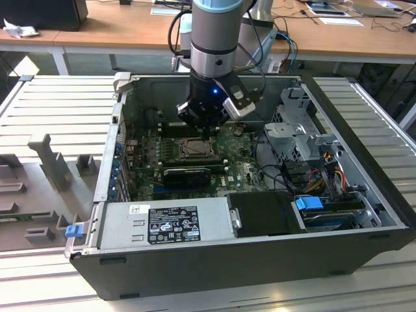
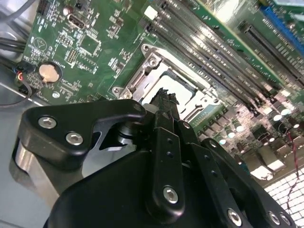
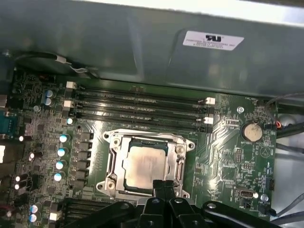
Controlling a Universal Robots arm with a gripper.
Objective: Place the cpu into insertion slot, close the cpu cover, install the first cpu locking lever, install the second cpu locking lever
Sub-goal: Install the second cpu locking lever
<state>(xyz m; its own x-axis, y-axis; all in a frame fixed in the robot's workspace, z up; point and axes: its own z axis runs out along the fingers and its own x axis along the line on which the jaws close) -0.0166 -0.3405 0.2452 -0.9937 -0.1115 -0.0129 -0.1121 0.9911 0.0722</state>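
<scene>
Tool (image 3: 163,186) low over insertion slot (image 3: 146,162), tips at slot's edge in both wrist views; fingers (image 2: 167,102) pressed together, nothing seen betw. them. Cpu (image 3: 143,164) already seated in slot: flat, square, pale silver-grey top, dull sheen, level w/ surrounding frame as far as visible. Cpu cover (image 3: 179,157) down around chip: thin dull-silver frame w/ big square window, chip showing through; corner screws visible. Locking levers not clearly made out; cannot tell whether latched or free. Slot sits on green motherboard (image 3: 228,142) just beside long RAM slots (image 3: 137,107), inside open pc case (image 1: 364,195) on ribbed worktop (image 1: 58,110). In exterior view, arm (image 1: 218,39) straight down into case, tool hiding part of slot; black card (image 1: 187,174) just in front of slot, grey PSU box (image 1: 169,224) near case front wall. Risks, as judged: tips very close to cover rim, so small sideways drift could scrape cover or chip top; too much downward push could load the socket under the chip. If a thin lever is the target, closed tips may slide off it and hit capacitors (image 3: 61,152) near slot. Cables (image 1: 273,153) on exterior view's right near wrist could snag on a wide swing. Coin cell (image 3: 251,132) well apart from tool, low risk.
</scene>
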